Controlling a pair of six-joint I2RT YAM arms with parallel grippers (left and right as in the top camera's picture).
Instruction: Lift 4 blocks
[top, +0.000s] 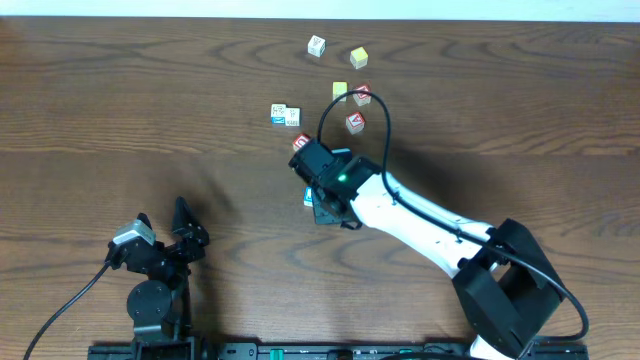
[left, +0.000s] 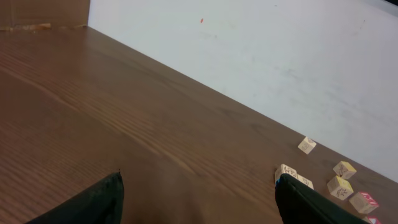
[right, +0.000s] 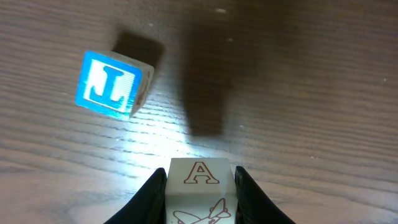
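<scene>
Pinched between both fingers of the right pincer (right: 199, 179): a white-faced A block (right: 200, 186), an airplane outlined on the face beneath the letter. Held clear of the worktop (right: 311, 93), with a dark shadow thrown on the wood below it.

Up and to the left in the right wrist view, lying on the wood apart from the pincer: a blue J block (right: 115, 84), turned askew. Seen from overhead, partly tucked under the right arm.

At the arm's tip in the overhead view, a small red face (top: 300, 145); whether part of the pinched block, cannot tell.

Farther back on the wood: a red V block (top: 355, 122), and beyond it another red block (top: 362, 96) just beside a yellow cube (top: 340, 91). Farther back again, a second yellow cube (top: 358, 57) and a white-faced cube (top: 316, 45). To the left, a blue-and-white cube (top: 279, 113) touching a pale cube (top: 293, 117).

Left pincer (top: 163, 218) spread wide over bare wood at the front left, gripping nothing, well apart from every cube.
</scene>
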